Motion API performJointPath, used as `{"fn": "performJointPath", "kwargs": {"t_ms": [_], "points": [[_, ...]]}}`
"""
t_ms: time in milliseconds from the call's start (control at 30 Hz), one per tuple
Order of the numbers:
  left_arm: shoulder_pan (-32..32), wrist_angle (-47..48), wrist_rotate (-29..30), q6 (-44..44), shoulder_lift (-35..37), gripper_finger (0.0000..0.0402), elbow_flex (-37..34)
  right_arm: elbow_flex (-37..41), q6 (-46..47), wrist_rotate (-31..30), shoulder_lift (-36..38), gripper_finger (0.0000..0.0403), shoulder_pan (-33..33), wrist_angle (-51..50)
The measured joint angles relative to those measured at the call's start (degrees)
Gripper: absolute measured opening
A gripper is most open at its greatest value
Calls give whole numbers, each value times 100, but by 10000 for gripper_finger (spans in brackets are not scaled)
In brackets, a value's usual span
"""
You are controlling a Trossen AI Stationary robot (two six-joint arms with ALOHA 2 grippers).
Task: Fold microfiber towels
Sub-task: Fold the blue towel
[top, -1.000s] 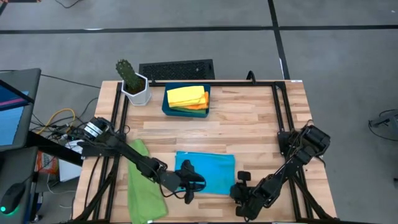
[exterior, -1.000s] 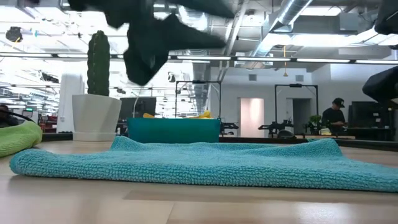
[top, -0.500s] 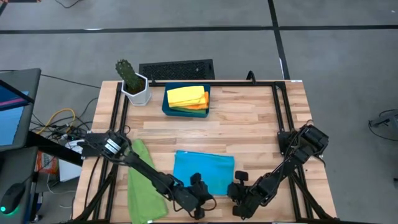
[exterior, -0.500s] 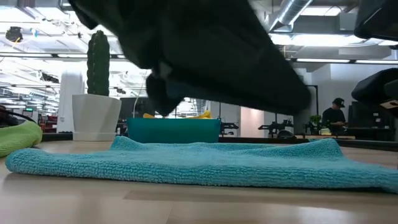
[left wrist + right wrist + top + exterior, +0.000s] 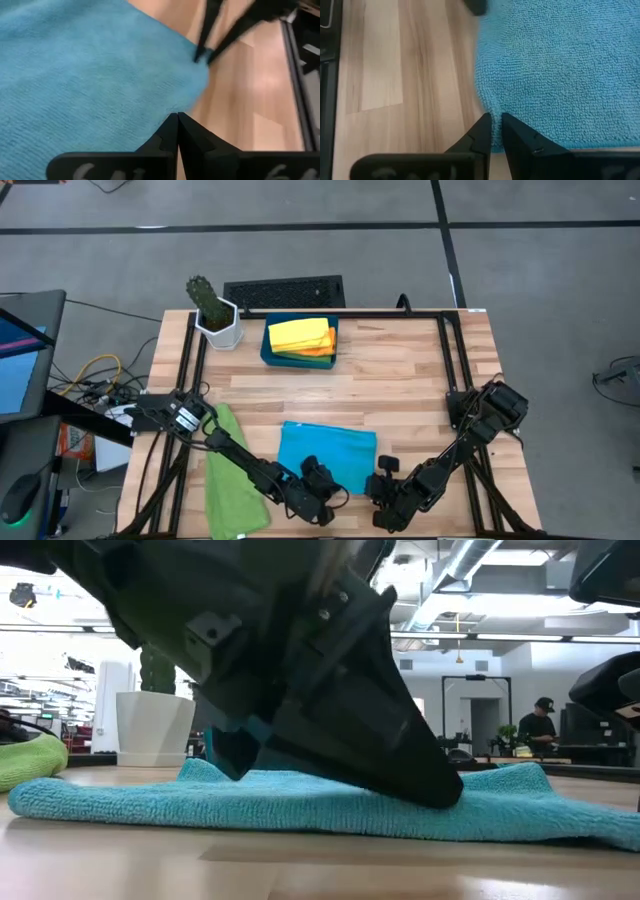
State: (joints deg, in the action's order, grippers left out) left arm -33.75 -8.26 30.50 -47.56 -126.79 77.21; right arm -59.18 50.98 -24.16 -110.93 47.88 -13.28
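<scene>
A sky-blue towel (image 5: pixel 328 455) lies flat on the wooden table, near its front edge. My left gripper (image 5: pixel 322 486) is shut, its tips down at the towel's near edge. My right gripper (image 5: pixel 378 482) is part open over the towel at its near right corner. In the low view the left gripper (image 5: pixel 440 795) slants down onto the blue towel (image 5: pixel 150 805). A green towel (image 5: pixel 235 472) lies bunched at the left. Yellow and orange towels (image 5: pixel 300 337) rest folded in the teal tray (image 5: pixel 266 352). My left gripper's shut fingertips (image 5: pixel 177 120) meet the towel's near edge (image 5: pixel 167 107), slanting down from the near side. Whether any cloth sits between them, I cannot tell. The towel lies flat there. My right gripper straddles the towel's edge (image 5: pixel 491 106) by the near right corner with its two fingers, slanting down from the near side. The cloth puckers just ahead of the tips; the rest stays flat on the table.
A white pot with a cactus (image 5: pixel 213 315) stands at the far left corner. Black frame rails (image 5: pixel 445 370) run along both table sides. Bare wood (image 5: pixel 400 380) lies between the tray and the blue towel.
My left gripper has come down from above the blue towel toward the table's near edge, tipping further downward and shutting on the way. It now rests at the towel's near edge. The towel has stayed flat in place.
</scene>
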Motion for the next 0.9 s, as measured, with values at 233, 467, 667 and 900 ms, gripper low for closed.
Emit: {"fn": "performJointPath", "kwargs": {"t_ms": [233, 467, 667, 900], "points": [[101, 240, -124, -379, 1, 0, 0, 0, -44, 25, -4, 68, 28, 82], [87, 307, -954, -557, 21, 0, 4, 0, -177, 32, -4, 68, 37, 74], [28, 470, -1540, -637, 265, 0, -9, -2, -192, 28, -4, 68, 37, 70], [38, 552, -214, -712, 616, 0, -2, -2, -192, 25, -4, 68, 45, 91]]}}
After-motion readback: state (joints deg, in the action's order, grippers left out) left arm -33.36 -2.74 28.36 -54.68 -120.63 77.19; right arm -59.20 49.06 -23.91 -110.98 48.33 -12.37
